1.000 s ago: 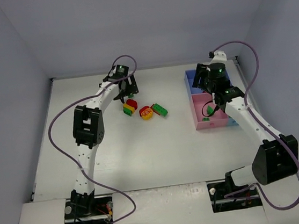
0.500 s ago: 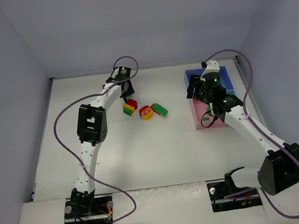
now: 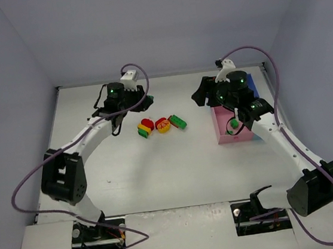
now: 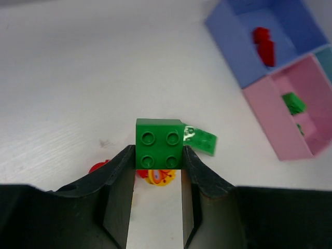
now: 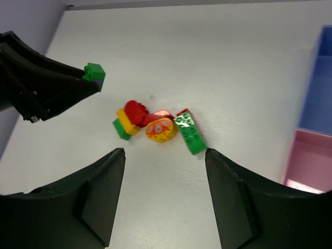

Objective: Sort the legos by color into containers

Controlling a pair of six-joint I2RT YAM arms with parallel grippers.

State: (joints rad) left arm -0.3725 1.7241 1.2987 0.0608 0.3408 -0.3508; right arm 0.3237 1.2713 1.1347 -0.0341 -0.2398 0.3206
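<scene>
Three views here, and each one catches stuff the others miss. The left wrist view gives the clearest look down into the containers: two red bricks sit in the blue compartment and a green piece in the pink compartment, with a sliver of the light-blue compartment at the edge. The same view shows the left gripper clamped on a square green brick. It's glossy plastic with four round studs facing the camera, held up off the white table, which has a faint grain to it. From overhead I can make out only a bit of that brick.

The right wrist view has the right gripper with its matte black fingers spread wide and nothing between them, hanging over the loose legos. Those are a long green brick, a rounded orange piece with a printed face, a red piece and a yellow brick on a small green one, all bunched up and touching.
</scene>
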